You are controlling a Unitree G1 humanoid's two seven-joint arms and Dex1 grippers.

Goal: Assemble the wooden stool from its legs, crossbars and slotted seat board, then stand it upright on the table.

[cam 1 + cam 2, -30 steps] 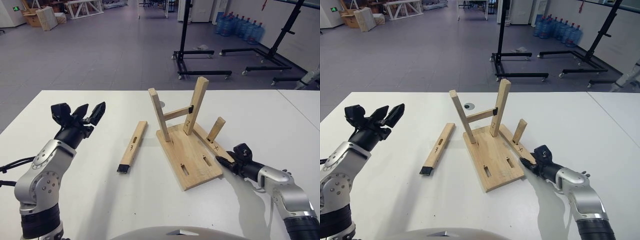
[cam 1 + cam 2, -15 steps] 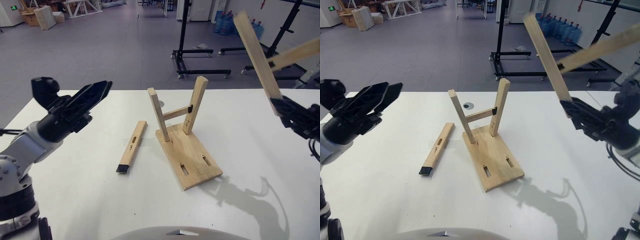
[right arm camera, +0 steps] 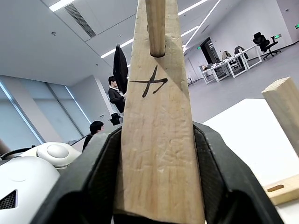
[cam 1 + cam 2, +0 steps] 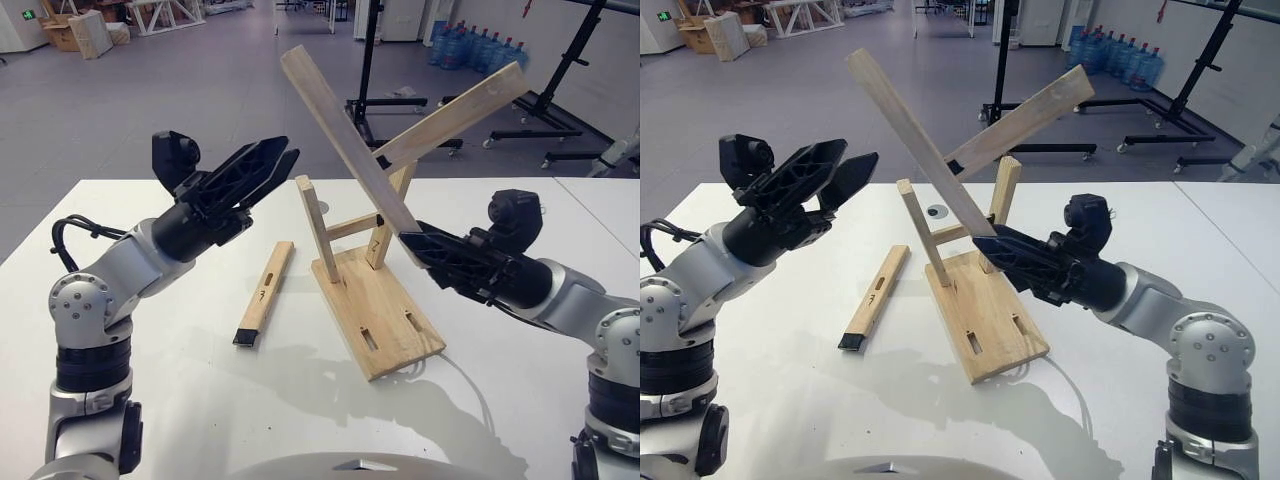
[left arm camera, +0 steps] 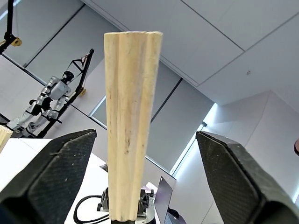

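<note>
The right end effector point(image 4: 418, 243), clenched on the leg-and-crossbar pair point(image 4: 340, 140), should lower it squarely into the slots point(image 4: 370, 339) at 5 o'clock on the seat board point(image 4: 385, 300) — the released left end effector point(image 4: 280, 162) steadying the top.

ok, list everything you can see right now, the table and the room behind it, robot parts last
table: one, white, under the parts
seat board: one, pale wood, flat mid-table
standing legs: two, pale wood, set in the seat board's far end
fixed crossbar: one, pale wood, joining the standing legs
loose leg: one, pale wood with a black end, flat on the table left of the seat board
held leg: one, pale wood, tilted in the air above the seat board
held crossbar: one, pale wood, sticking out of the held leg
wheeled stands: at least two, black, floor behind
water bottles: several, blue, back right
left gripper: black, open, raised near the held leg
right gripper: black, shut on the held leg's lower end
</note>
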